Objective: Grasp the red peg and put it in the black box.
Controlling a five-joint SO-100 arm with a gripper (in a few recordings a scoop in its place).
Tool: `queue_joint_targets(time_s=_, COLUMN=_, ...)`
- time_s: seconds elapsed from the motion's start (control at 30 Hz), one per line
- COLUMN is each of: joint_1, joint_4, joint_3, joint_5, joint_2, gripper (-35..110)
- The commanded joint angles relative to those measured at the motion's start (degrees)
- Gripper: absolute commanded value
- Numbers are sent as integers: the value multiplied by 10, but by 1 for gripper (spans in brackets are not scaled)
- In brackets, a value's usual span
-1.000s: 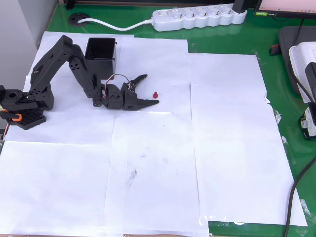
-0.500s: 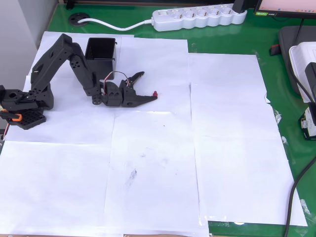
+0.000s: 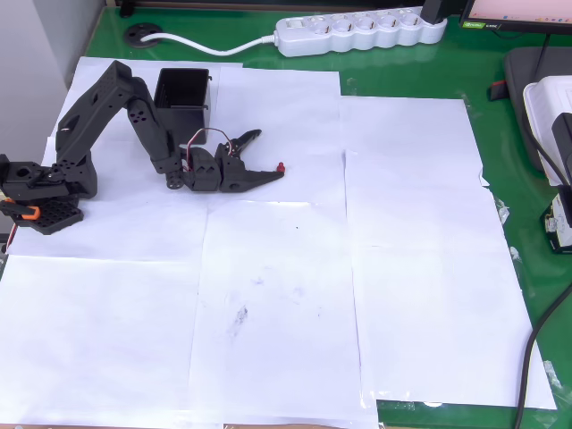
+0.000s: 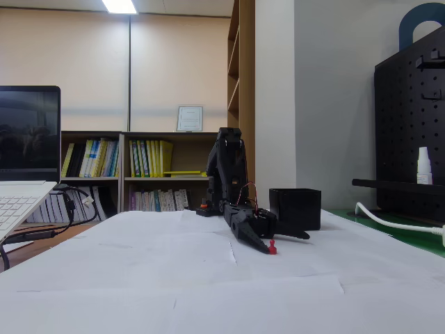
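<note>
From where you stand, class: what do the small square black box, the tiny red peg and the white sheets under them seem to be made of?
The small square black box: probably matte plastic, with straight thin walls and a dull, even surface. The tiny red peg: likely plastic, uniformly red, though too small to be sure. The white sheets: paper, flat, thin, with overlapping edges and slight smudges.

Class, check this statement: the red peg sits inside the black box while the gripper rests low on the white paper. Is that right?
Not quite. The red peg is not inside the black box; the overhead view shows it on the white paper at the tip of the gripper. The gripper does rest low on the paper.
</note>
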Motion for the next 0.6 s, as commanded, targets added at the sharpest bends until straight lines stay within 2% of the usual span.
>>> queue_joint_targets(time_s=0.0, joint_1=-8, joint_4=-4, joint_3=4, joint_5=-10, joint_2=9, gripper=48)
queue_joint_targets(time_s=0.23, joint_1=-6, joint_4=-3, joint_3=5, joint_5=-15, joint_2=11, gripper=48)
queue_joint_targets(time_s=0.33, joint_1=-6, joint_4=-4, joint_3=5, joint_5=-17, joint_2=12, gripper=43)
queue_joint_targets(time_s=0.37, joint_1=-6, joint_4=-4, joint_3=6, joint_5=-17, joint_2=12, gripper=37)
queue_joint_targets(time_s=0.47, joint_1=-6, joint_4=-4, joint_3=6, joint_5=-9, joint_2=11, gripper=5)
queue_joint_targets(time_s=0.57, joint_1=-6, joint_4=-4, joint_3=7, joint_5=-9, joint_2=11, gripper=0)
